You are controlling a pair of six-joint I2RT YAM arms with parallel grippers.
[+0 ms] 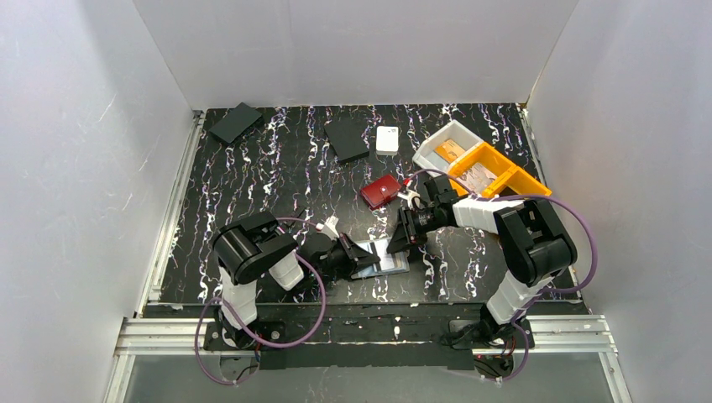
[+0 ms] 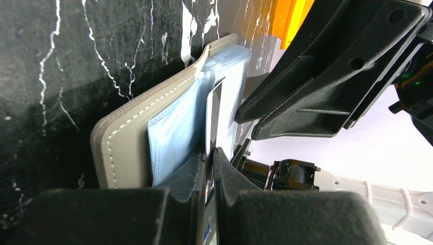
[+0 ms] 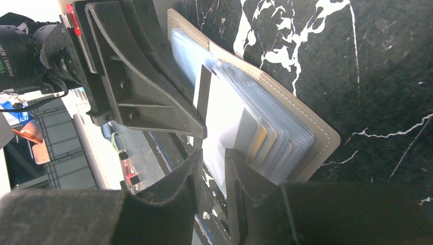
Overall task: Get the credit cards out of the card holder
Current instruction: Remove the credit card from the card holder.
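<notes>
The grey card holder lies open on the table between my two grippers. In the left wrist view its stitched grey cover and a pale blue pocket show. My left gripper is shut on a thin pale credit card, seen edge-on and standing out of the holder. In the right wrist view an orange credit card sits inside a clear sleeve. My right gripper has its jaws a narrow gap apart, at the clear sleeve pages of the holder.
A dark red case lies just behind the right gripper. An orange tray and a white tray stand at the back right. A small white box and two flat black squares lie at the back.
</notes>
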